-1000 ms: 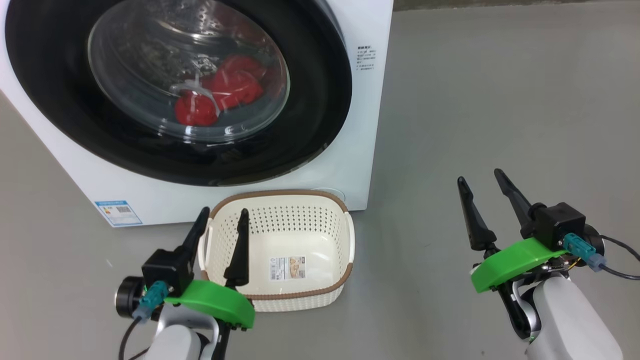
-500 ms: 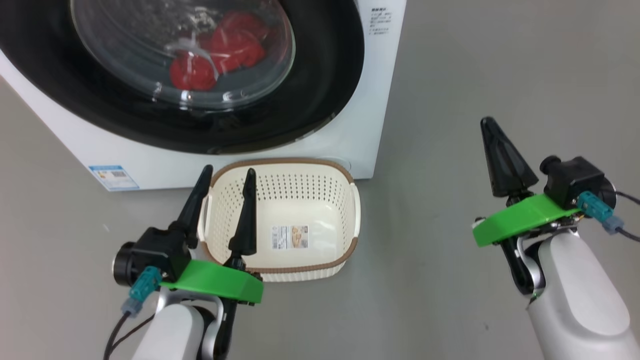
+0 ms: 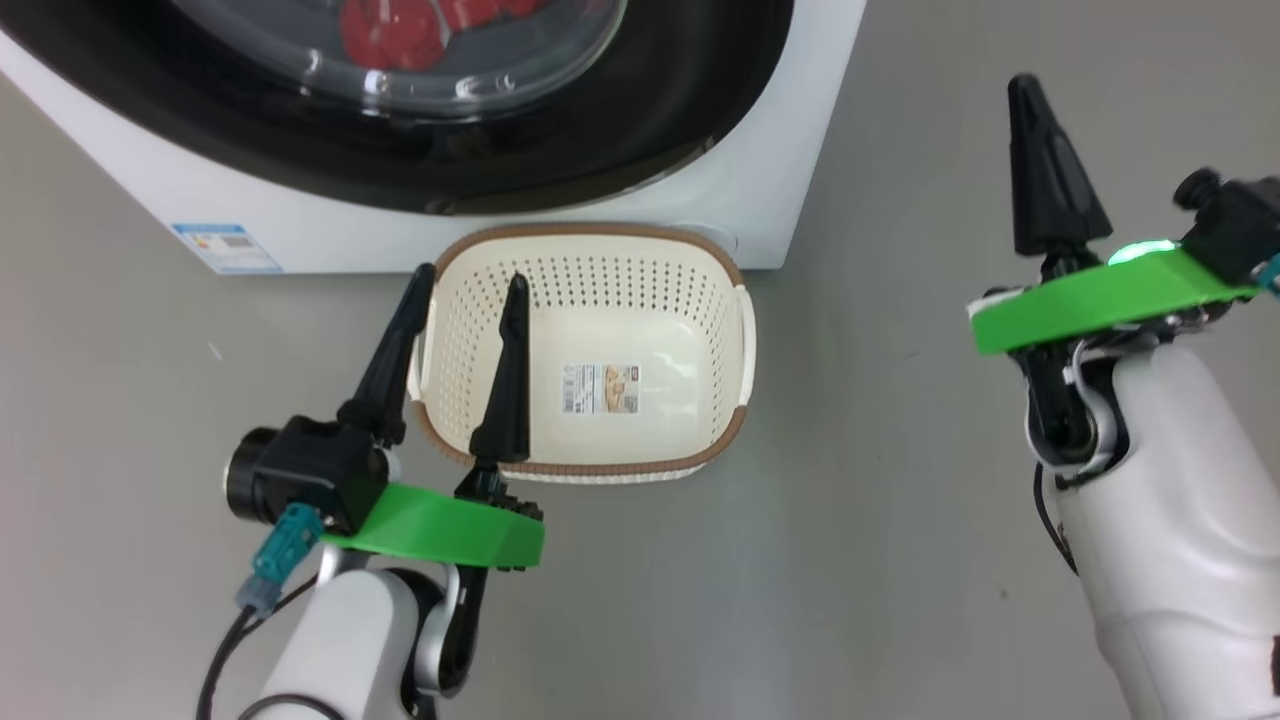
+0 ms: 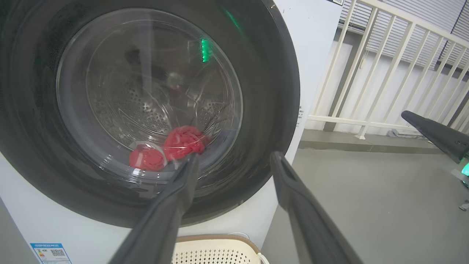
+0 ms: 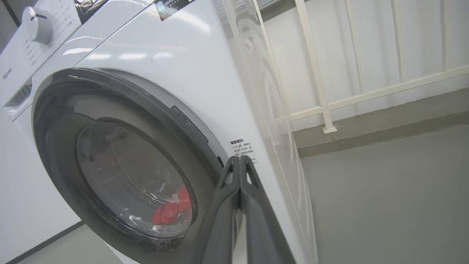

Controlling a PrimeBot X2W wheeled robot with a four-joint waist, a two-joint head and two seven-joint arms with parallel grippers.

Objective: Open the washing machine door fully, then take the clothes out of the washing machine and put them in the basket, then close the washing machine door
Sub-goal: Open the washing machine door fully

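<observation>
Bright, even indoor light; soft faint shadows on floor [image 3: 880, 480]. White glare and green reflection on door glass [image 4: 154, 84]. Railing [image 4: 348, 121] splayed by wide lens, left wrist view.

- floor [image 3: 900, 450]: smooth, grey.
- washing machine [image 3: 770, 170]: stands on floor, far side.
- basket [image 3: 640, 232]: upright on floor, just in frt of machine's base.

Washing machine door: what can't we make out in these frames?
- Head view: washing machine door cut off by the top edge.
- Left wrist view: clothes behind the door's reflections; garment count unclear.
- Right wrist view: printed notice on the washing machine too small to read.
</observation>
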